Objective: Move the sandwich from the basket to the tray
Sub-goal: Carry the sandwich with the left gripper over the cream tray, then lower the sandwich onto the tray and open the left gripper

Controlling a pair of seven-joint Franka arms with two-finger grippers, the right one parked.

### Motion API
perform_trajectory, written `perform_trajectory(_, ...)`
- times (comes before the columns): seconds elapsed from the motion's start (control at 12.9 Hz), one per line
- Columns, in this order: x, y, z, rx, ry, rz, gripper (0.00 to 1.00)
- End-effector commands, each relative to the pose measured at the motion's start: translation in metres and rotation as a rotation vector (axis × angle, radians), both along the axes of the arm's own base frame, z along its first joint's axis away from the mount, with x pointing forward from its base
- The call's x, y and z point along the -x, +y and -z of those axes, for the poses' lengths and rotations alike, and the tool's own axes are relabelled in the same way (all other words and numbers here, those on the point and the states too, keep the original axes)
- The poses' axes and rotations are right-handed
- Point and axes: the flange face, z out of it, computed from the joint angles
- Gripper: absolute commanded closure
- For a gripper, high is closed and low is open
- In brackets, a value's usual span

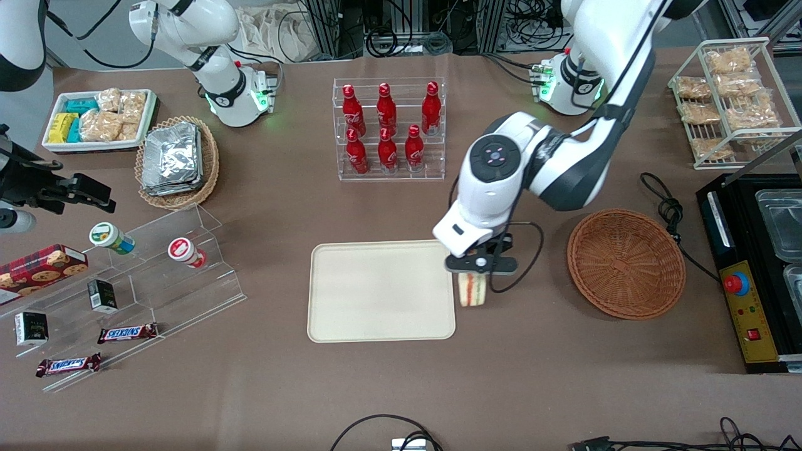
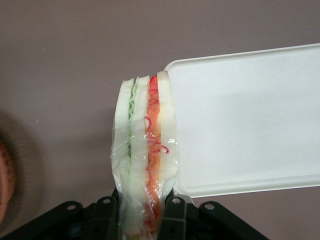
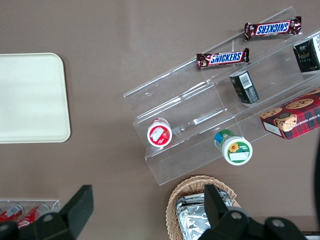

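The gripper is closed on the sandwich, its two fingers pressing the plastic-wrapped wedge from either bread face. Held this way, the wedge hangs with its cut edge showing, so the green and red filling stripes stay visible and the soft bread is squeezed across its layers rather than along them, which probably keeps it from sliding out.

The sandwich is off the table and out of the basket, which sits empty toward the working arm's end. It hangs between basket and tray, just beside the tray's edge on the basket's side; in the wrist view the rim of the tray runs right alongside the red-filled slice. In the front view the wedge appears to be over bare table just outside the rim, though the rim and the wedge nearly meet there.

The carry looks mostly done. What seems left is a short sideways travel to bring the wedge over the flat of the tray, then a lowering and release. The low rim is the likely snag: a descent here could land the sandwich half on the edge and tip it.
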Motion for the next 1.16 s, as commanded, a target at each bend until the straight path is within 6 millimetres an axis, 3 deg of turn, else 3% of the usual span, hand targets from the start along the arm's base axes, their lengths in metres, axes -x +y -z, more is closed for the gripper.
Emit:
perform_trajectory(0.0,-0.014,-0.021,0.023,0.003,0.009,0.01,0.69)
perform_trajectory(0.46,-0.011,-0.054,0.082,0.069,0.007,0.024,0.69)
perform_trajectory(1.08,-0.003,-0.067,0.14,0.057,0.054,0.027,0.67)
